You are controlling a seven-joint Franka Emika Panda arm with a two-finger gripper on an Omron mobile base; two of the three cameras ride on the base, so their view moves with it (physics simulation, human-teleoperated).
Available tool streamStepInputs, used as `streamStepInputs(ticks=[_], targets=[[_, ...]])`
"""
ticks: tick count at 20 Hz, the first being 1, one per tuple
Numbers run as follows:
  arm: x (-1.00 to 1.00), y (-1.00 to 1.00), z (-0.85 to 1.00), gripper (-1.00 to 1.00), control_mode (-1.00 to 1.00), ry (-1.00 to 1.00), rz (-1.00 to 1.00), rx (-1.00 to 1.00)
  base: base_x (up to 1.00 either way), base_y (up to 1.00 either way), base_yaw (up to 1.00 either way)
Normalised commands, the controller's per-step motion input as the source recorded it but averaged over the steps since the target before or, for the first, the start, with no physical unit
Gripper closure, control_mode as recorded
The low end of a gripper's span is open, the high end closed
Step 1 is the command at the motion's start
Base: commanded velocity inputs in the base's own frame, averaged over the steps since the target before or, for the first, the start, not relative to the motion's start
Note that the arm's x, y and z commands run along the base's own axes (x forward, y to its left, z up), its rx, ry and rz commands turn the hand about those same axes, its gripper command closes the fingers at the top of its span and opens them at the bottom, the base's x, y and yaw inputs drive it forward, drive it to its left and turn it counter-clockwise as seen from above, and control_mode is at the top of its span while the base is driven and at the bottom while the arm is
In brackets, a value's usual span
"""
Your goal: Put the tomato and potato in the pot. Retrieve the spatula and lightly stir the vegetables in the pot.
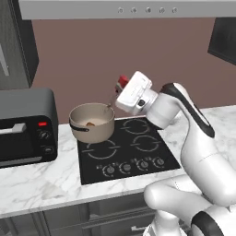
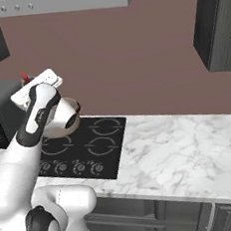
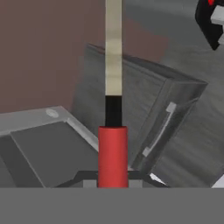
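Observation:
The beige pot [image 1: 92, 120] stands on the back left burner, its dark handle [image 1: 78, 128] pointing left. A brown lump, the potato [image 1: 91, 123], lies inside it. The tomato is hidden. My gripper [image 1: 120, 87] hovers just right of and above the pot's rim, shut on the red handle of the spatula [image 1: 123, 81]. The spatula's thin shaft slants down to the pot's right rim [image 1: 109, 106]. In the hand view the spatula [image 3: 113, 153] runs straight up from between my fingers, red handle first, then a dark neck and a pale shaft. The red handle [image 2: 25, 77] also pokes out behind my hand.
A black cooktop [image 1: 133, 152] with a row of knobs lies in the marble counter [image 2: 180, 141]. A dark toaster oven [image 1: 25, 126] stands left of the pot. A range hood [image 1: 129, 9] hangs overhead, and a dark wall cabinet [image 2: 216, 23] is at the right.

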Motion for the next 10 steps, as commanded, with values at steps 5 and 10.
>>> streamStepInputs(ticks=[5, 10], targets=[[0.52, 0.27, 0.01, 1.0, -1.0, 0.41, -0.19, -0.18, 0.0, 0.0, 0.0], [0.43, 0.05, 0.0, 1.0, -1.0, 0.23, -0.05, -0.07, 0.0, 0.0, 0.0]])
